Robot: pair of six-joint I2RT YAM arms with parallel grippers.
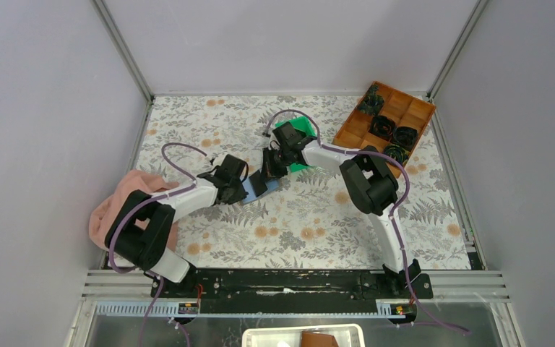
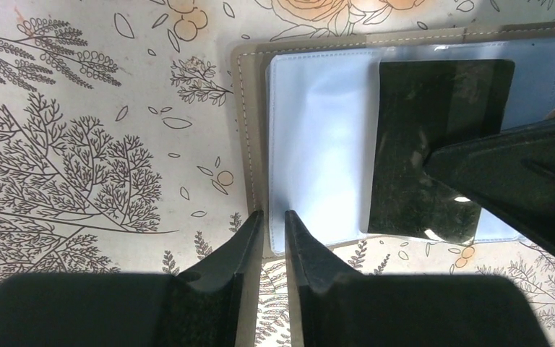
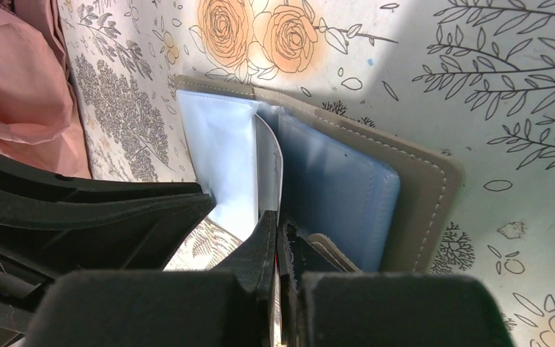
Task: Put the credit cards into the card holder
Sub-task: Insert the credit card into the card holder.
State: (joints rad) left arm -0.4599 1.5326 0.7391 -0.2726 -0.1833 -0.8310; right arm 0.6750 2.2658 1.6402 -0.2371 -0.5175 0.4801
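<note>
The card holder point(image 1: 263, 189) lies open on the floral cloth, grey outside point(image 2: 248, 130), with pale blue sleeves inside point(image 3: 332, 181). My left gripper point(image 1: 246, 186) has its jaws almost closed point(image 2: 273, 220) on the holder's near edge by a corner. My right gripper point(image 1: 274, 166) is shut point(image 3: 280, 230) on a dark credit card point(image 2: 426, 130), which shows edge-on in the right wrist view. The card stands tilted up from the open holder, its far end under a clear sleeve. The right finger point(image 2: 520, 181) covers the middle of the card's right edge. No other card shows.
A green bin point(image 1: 300, 130) stands just behind the right gripper. A brown compartment tray point(image 1: 425, 108) with black parts sits at the back right. A pink cloth point(image 1: 115, 206) lies at the left edge beside the left arm, also in the right wrist view point(image 3: 22, 79).
</note>
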